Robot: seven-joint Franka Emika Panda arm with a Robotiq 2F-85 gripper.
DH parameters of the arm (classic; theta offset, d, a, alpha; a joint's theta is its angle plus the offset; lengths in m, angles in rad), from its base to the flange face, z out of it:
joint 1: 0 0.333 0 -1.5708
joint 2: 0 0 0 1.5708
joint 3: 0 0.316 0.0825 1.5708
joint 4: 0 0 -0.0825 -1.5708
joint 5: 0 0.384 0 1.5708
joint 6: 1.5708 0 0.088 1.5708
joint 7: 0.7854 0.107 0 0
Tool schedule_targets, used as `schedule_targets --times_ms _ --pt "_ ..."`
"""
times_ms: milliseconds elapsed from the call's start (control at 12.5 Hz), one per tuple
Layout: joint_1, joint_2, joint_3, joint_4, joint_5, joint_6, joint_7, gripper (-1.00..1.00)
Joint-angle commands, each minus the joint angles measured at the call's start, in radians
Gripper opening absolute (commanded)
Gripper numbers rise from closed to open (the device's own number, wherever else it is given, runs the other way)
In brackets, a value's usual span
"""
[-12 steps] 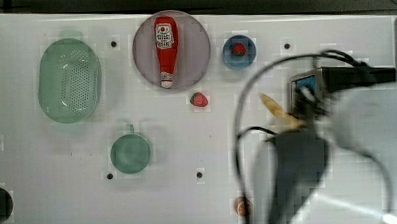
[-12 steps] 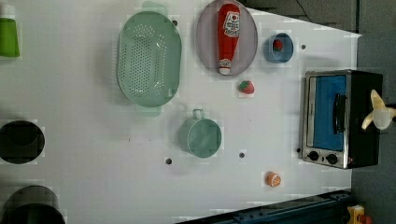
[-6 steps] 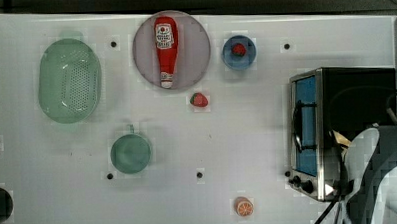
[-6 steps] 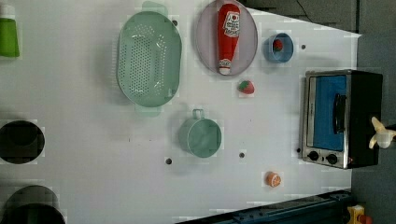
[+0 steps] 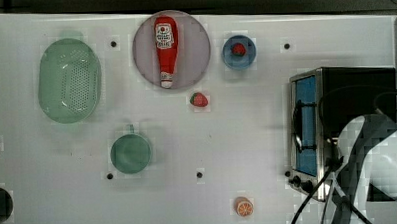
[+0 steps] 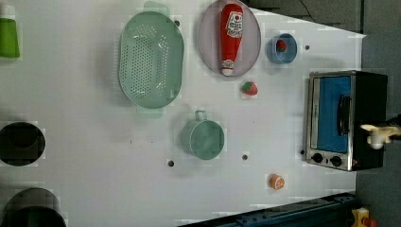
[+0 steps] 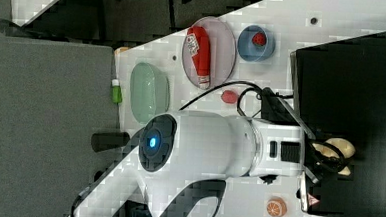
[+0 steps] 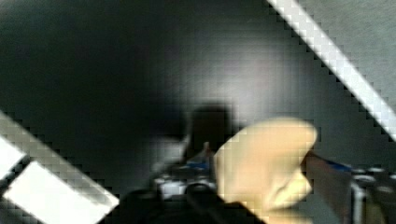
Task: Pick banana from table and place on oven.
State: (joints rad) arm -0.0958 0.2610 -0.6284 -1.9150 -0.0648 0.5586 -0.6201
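Since the earlier frame arm swung off the table to the oven top's near-knob edge, gripper low so banana lands flat; jaw state unclear.

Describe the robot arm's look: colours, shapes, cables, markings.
The arm is glossy white with rounded, tube-like segments. A dark round cap on one joint carries a glowing blue light. Near the wrist sit a dark slotted panel and a small black button. Black cables loop from the wrist. The gripper end is black.
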Motion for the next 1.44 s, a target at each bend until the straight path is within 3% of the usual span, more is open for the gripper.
schedule_targets --times_ms 80,160,320,560,800,1280,1440 --pt "0.033 -0.030 0.020 0.034 0.018 0.009 -0.069 0.81" --pt "0.033 -0.048 0.019 0.053 0.014 0.007 -0.085 1.00" --pt "0.038 -0.099 0.023 0.116 -0.002 -0.048 -0.145 1.00" --pt "0.070 -0.194 0.087 0.197 -0.001 -0.321 -0.159 1.00" --pt "0.109 -0.283 0.221 0.205 -0.005 -0.447 0.156 1.00" --pt "0.126 -0.330 0.524 0.164 -0.014 -0.459 0.802 1.00" --pt "0.126 -0.343 0.564 0.135 0.000 -0.460 0.843 1.00"
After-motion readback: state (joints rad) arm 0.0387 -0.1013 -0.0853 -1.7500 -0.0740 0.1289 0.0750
